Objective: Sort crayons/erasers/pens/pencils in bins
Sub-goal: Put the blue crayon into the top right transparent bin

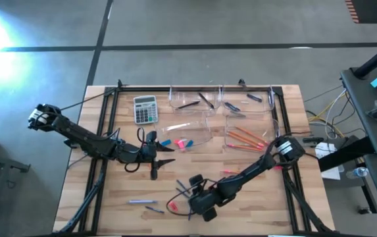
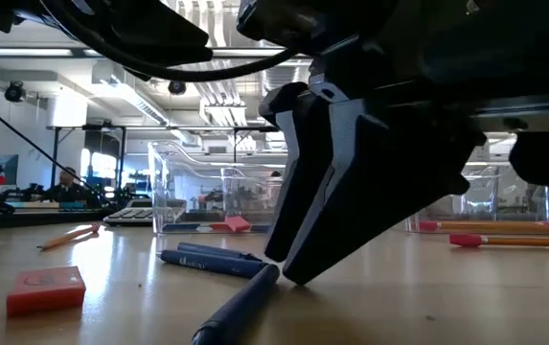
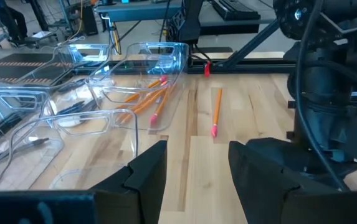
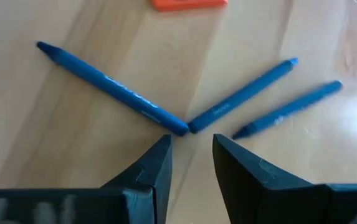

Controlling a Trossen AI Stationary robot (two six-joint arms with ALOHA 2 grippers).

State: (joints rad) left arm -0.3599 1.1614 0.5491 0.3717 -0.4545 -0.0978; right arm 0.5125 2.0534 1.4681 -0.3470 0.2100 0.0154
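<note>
Right gripper (image 4: 190, 163) hangs low, jaws partly open and empty, 2 blue crayons (image 4: 113, 88) meeting just past its fingertips

Dark jointed arms, black cables

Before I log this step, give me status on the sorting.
Right gripper low over blue crayons, jaws apart, nothing held. Left gripper open, empty, idle near the bins. One pencil loose on the table. Path clear.
</note>
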